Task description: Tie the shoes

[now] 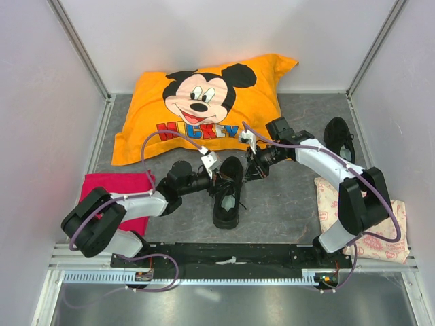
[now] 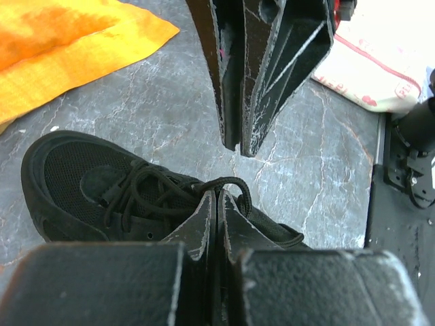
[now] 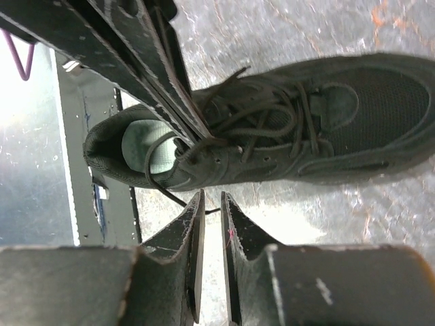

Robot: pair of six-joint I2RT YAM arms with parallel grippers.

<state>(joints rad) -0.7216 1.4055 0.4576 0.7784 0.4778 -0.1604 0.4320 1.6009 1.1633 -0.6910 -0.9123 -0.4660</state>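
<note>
Black shoe [image 1: 228, 193] lies in the middle of the table [image 1: 285, 197], probably light and soft. Its thin laces [image 3: 272, 112] look limp and slippery, so I'd pinch near an end. Beside them my left fingers [image 2: 197, 227] are pressed shut, and my right fingers [image 3: 187, 231] stand narrowly apart.

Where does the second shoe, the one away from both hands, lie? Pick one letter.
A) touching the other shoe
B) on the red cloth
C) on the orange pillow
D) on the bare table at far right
D: the second shoe sits on the grey table at far right, apart from the orange pillow, red cloth and centre shoe.
</note>
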